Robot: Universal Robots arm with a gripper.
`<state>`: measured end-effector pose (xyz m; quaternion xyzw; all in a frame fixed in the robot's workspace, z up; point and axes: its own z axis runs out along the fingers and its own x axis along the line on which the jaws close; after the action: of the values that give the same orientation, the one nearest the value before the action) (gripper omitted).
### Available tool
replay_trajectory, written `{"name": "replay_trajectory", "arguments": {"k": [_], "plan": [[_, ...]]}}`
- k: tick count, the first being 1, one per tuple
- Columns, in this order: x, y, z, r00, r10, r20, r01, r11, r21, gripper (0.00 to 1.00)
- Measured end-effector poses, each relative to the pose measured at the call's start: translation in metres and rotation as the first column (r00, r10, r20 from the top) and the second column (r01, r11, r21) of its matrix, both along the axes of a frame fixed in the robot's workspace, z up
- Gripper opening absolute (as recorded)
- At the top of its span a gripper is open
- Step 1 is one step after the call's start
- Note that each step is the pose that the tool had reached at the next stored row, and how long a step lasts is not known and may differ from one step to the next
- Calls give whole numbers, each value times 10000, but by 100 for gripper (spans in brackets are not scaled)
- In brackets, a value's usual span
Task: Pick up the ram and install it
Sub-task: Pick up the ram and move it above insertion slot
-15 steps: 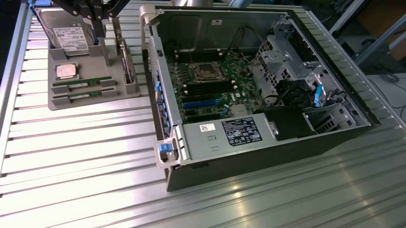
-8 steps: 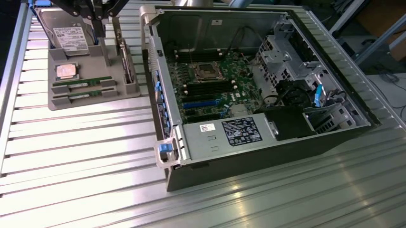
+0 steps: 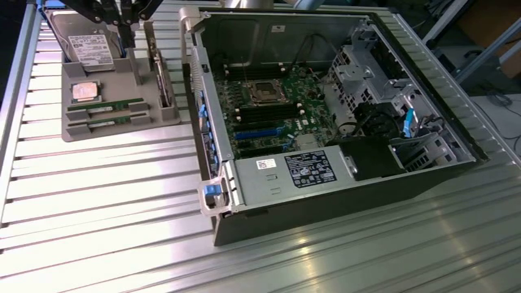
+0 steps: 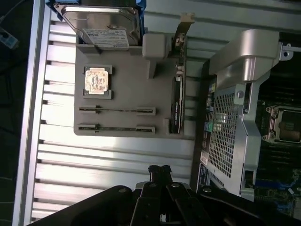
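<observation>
At ten o'clock of the exterior view, on the ribbed tabletop: one grey holder, contents listed below.

- Item: ram, a green stick standing on edge in its own slot. A twin stick sits in the slot just beside it, toward six o'clock. Both are seated and neither is lifted. I judge the edge-up stance leaves the long upper edge free for a pinch from above.
- Item: processor chip, flat in a square recess at twelve o'clock from the sticks.
- Item: hard drive, propped upright at the holder's twelve o'clock end.
- Item: expansion card, on edge along the holder's three o'clock side.
- Item: computer case, lying on its side with the lid off, at three o'clock from the holder. Its motherboard faces up, which I judge keeps its dark memory slots open to a push from above.
- Item: my pincer, hanging at eleven o'clock of the exterior view, over the holder's hard-drive end. Its fingers are together, tip against tip, clamped on nothing and touching nothing. It is apart from the ram.
</observation>
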<state>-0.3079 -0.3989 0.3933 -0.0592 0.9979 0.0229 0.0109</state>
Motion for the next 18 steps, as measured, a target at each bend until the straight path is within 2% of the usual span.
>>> {"name": "replay_trajectory", "arguments": {"k": [6,9,18], "plan": [[0,0,0,9981,608,0,-608,9981,0,10],[0,0,0,9947,1024,1,-1024,9947,0,10],[0,0,0,9864,1643,0,-1643,9864,0,10]]}}
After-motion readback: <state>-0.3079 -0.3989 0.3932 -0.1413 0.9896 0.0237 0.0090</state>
